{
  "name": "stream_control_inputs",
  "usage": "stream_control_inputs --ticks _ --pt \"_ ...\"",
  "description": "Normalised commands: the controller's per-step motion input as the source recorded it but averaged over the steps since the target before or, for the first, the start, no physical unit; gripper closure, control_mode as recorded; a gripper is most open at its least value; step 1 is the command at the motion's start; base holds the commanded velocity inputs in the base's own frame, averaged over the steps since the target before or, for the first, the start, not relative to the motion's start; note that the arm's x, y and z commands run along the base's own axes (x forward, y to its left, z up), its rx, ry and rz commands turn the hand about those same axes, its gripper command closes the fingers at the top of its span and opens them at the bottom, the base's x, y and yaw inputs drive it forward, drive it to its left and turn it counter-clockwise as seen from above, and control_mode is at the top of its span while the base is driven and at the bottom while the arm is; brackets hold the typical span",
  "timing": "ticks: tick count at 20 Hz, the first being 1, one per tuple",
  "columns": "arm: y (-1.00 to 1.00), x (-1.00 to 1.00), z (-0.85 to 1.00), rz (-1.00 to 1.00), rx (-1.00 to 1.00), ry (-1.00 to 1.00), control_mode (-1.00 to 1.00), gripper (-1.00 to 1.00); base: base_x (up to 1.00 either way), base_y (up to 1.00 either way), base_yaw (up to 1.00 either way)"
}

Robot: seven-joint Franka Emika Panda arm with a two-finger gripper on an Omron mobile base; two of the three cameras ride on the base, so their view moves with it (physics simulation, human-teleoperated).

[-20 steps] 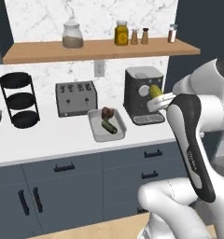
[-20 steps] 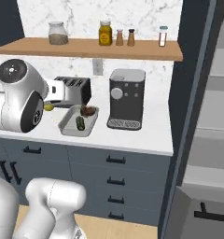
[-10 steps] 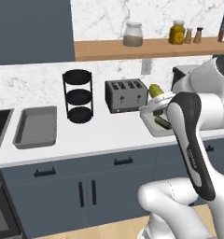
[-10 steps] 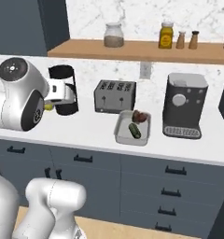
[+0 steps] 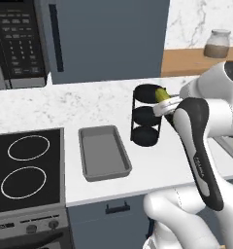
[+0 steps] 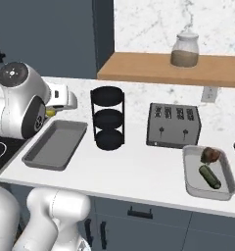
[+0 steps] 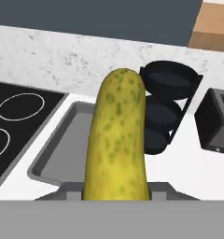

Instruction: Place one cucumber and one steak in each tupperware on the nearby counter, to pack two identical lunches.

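My gripper (image 5: 165,100) is shut on a yellow-green cucumber (image 5: 161,94), held in the air in front of the black rack. The hand view has the cucumber (image 7: 116,140) standing up between the jaws, above the near end of an empty grey tupperware (image 7: 58,149). That empty tupperware (image 5: 104,151) (image 6: 56,144) lies on the white counter (image 5: 157,170) beside the stove. Further right, a second tupperware (image 6: 227,188) holds a dark steak (image 6: 210,154) and a green cucumber (image 6: 209,176). In the right base view the gripper (image 6: 57,106) hangs just above the empty tupperware's far end.
A black three-tier rack (image 5: 147,116) (image 6: 108,117) stands between the two tupperwares, with a toaster (image 6: 174,125) to its right. The black stove (image 5: 26,170) is on the left, a microwave (image 5: 16,44) above it. A wooden shelf (image 6: 173,71) carries a jar (image 6: 185,49).
The whole picture has shifted: the base has driven left along the counter, bringing the stove and the empty tupperware into view. The cucumber stays held in the shut gripper.
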Motion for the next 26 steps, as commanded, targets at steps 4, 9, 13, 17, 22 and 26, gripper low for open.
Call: stream_control_inputs --ticks 4,9,13,17,22,26 --pt "0.0 0.0 0.0 0.0 0.0 0.0 1.0 1.0 0.56 1.0 0.0" --pt "0.0 0.0 0.0 0.0 0.0 0.0 1.0 1.0 0.26 0.98 -0.02" --pt "0.17 0.0 -0.48 -0.03 -0.05 0.05 -1.0 1.0 0.0 0.0 0.0" --pt "-0.15 0.0 -0.69 0.0 0.0 0.27 -1.0 1.0 0.0 0.0 0.0" --pt "-0.3 0.3 -0.82 0.0 0.06 0.24 -1.0 1.0 0.0 0.0 0.0" --pt "-0.28 0.43 -0.75 0.0 0.06 0.1 -1.0 1.0 0.0 0.0 0.0"
